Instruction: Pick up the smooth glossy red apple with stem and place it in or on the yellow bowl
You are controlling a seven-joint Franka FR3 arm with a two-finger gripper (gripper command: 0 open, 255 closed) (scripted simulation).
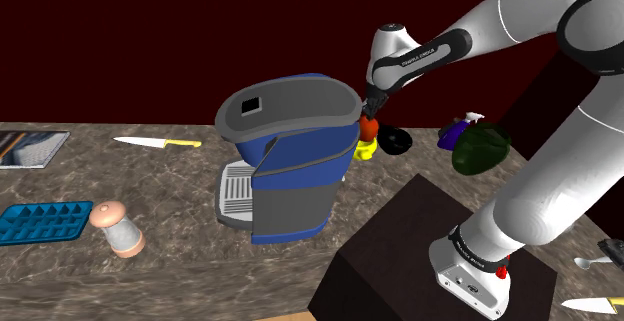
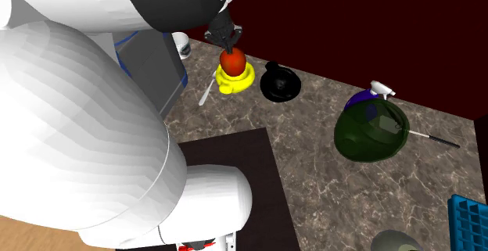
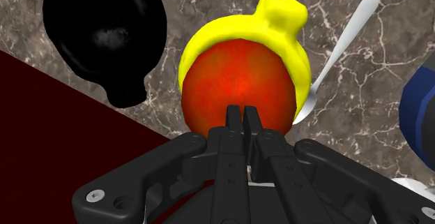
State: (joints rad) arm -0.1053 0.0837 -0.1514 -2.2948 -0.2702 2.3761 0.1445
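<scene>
A glossy red apple (image 3: pixel 237 90) is held over the yellow bowl (image 3: pixel 279 20), not sunk inside the rim. My gripper (image 3: pixel 242 114) comes down onto the apple's top with its two fingers pressed close together, as if clasping the stem, which is hidden between them. In the second exterior view the gripper (image 2: pixel 224 40) stands straight above the apple (image 2: pixel 231 59) and the bowl (image 2: pixel 235 79). From the shoulder view the apple (image 1: pixel 369 127) and bowl (image 1: pixel 366 150) peek out behind the blue coffee machine (image 1: pixel 290 154), under the gripper (image 1: pixel 372 109).
A black bowl (image 2: pixel 279 84) lies close beside the yellow one and a spoon (image 3: pixel 341 48) on its other side. A dark green bowl (image 2: pixel 371 130) and a purple spray bottle (image 1: pixel 455 129) stand further along. A knife (image 1: pixel 155 142), blue ice tray (image 1: pixel 42 221) and grinder (image 1: pixel 117 228) lie beyond the machine.
</scene>
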